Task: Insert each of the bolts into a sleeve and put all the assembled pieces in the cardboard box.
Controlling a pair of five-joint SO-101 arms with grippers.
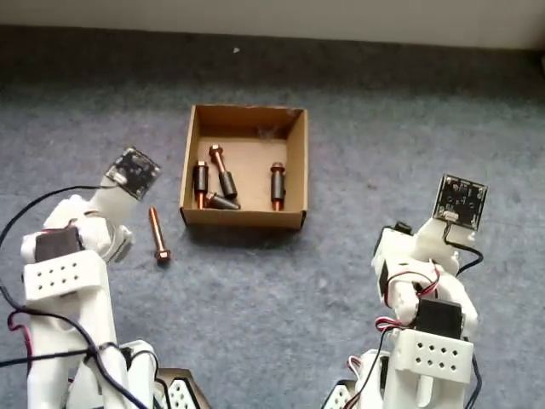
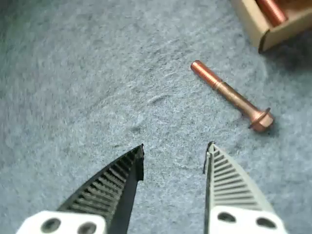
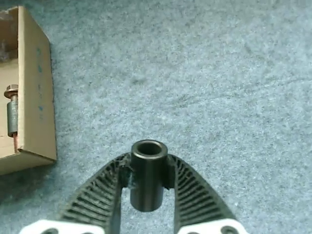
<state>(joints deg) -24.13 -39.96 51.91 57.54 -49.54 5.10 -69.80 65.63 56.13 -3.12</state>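
The table (image 1: 341, 281) is covered in a grey-blue, carpet-like fabric, and a pale strip (image 1: 341, 17) runs along its far edge in the high view. Near the middle of the table sits the open cardboard box (image 1: 245, 217), with several sleeved bolts (image 1: 278, 186) lying on its floor, some parallel to the side walls and others at an angle. The left arm (image 1: 68, 264) stands at the near left of the table and the right arm (image 1: 426, 290) at the near right, with the box farther out between them. One bare copper bolt (image 1: 157, 234) lies flat on the fabric just beside the box's near left corner, its flanged head pointing toward the arms. In the left wrist view the left gripper (image 2: 176, 145) has its fingers spread apart with nothing between them. The bolt (image 2: 231, 95) lies on the fabric a short way beyond the fingertips and off to one side, not touching them, and a corner of the box (image 2: 282, 29) lies beyond it. The right gripper (image 3: 147, 158) is clamped on a black sleeve (image 3: 147, 180), held upright with its open bore facing the camera. It hangs over bare fabric, apart from the box (image 3: 36, 97).
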